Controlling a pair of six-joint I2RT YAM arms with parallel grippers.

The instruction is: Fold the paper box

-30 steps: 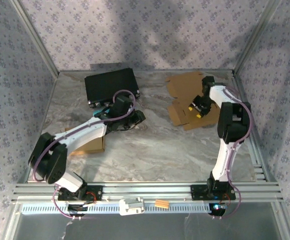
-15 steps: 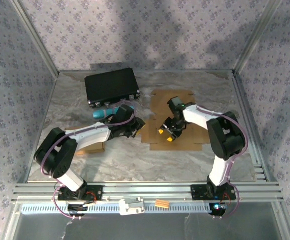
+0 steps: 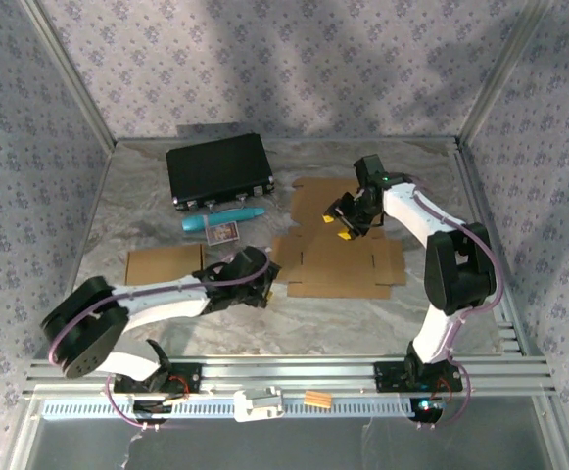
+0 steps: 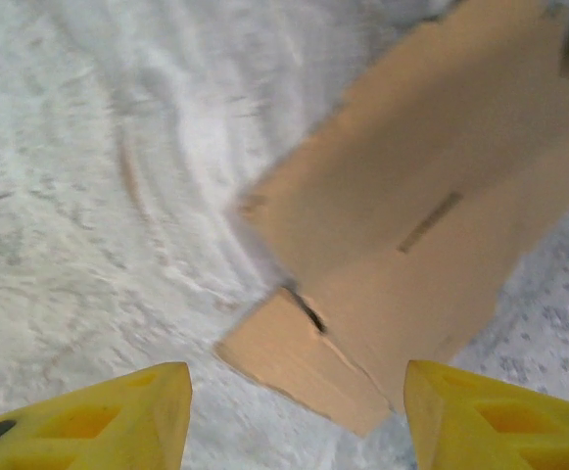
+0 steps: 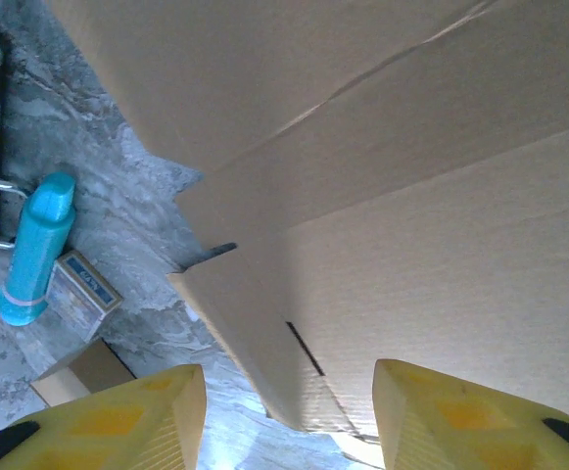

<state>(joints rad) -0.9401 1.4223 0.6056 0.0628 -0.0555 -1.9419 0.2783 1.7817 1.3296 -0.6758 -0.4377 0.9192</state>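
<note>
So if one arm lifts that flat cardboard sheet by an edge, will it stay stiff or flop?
The cardboard sheet lies flat with cut flaps and creases, so it would probably bend there. It looks thin, so likely light, and may slide on the smooth table.

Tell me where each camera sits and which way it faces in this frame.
Top external: above and behind the bases, looking down on the table; both arms show, cardboard blank mid-table.
Left wrist: on the left gripper, aimed down at the blank's corner; its yellow fingers show, apart.
Right wrist: on the right gripper, close over the blank; its fingers show.
Shared: teal bottle appears in right wrist and top external.
</note>
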